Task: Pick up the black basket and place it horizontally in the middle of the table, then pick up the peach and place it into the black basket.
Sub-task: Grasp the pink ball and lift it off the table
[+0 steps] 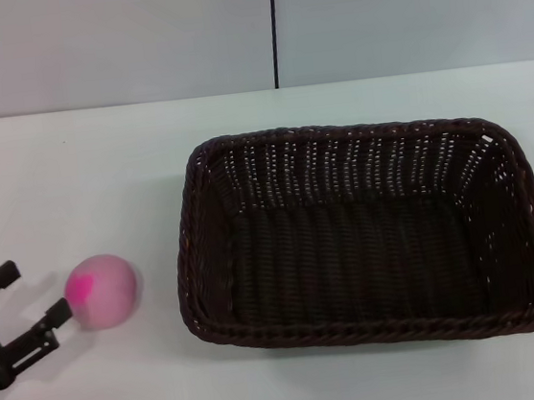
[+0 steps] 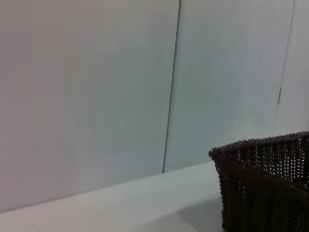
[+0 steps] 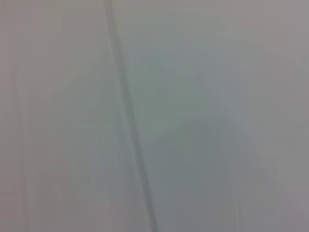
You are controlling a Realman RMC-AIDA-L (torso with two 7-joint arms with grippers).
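Note:
The black basket [image 1: 360,233] lies flat and lengthwise across the middle-right of the white table [image 1: 71,174], open side up and empty. One of its corners also shows in the left wrist view [image 2: 263,181]. The peach [image 1: 104,291] sits on the table left of the basket, pale pink with a magenta patch. My left gripper [image 1: 33,294] is open at the table's front left, its fingers pointing at the peach; one fingertip [image 1: 60,313] is right at the peach's side, the other is apart from it. My right gripper is out of view.
A grey wall with a dark vertical seam [image 1: 274,25] stands behind the table. The right wrist view shows only blurred grey wall.

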